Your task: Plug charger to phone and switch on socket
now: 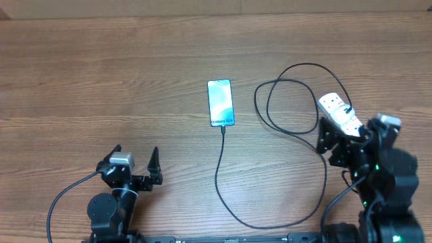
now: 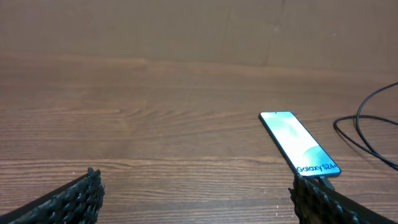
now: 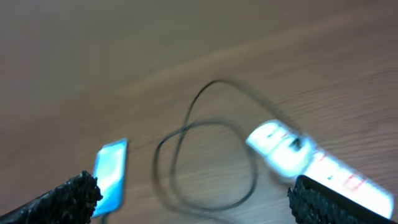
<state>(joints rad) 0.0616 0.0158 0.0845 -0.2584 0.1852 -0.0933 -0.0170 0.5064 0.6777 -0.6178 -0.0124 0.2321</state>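
The phone (image 1: 220, 102) lies screen-up at the table's middle, its cyan screen lit. It also shows in the left wrist view (image 2: 298, 143) and, blurred, in the right wrist view (image 3: 111, 171). The black charger cable (image 1: 219, 169) meets the phone's near end, runs toward me, then loops right up to the socket. The white socket strip (image 1: 337, 108) lies at the right, its near part hidden under my right gripper (image 1: 341, 138). That gripper is open well above it (image 3: 193, 193). My left gripper (image 1: 136, 154) is open and empty at the front left (image 2: 196, 193).
Cable loops (image 1: 290, 101) lie between the phone and the strip, and also show in the right wrist view (image 3: 205, 162). A brown wall (image 2: 186, 31) borders the table's far edge. The right wrist view is blurred.
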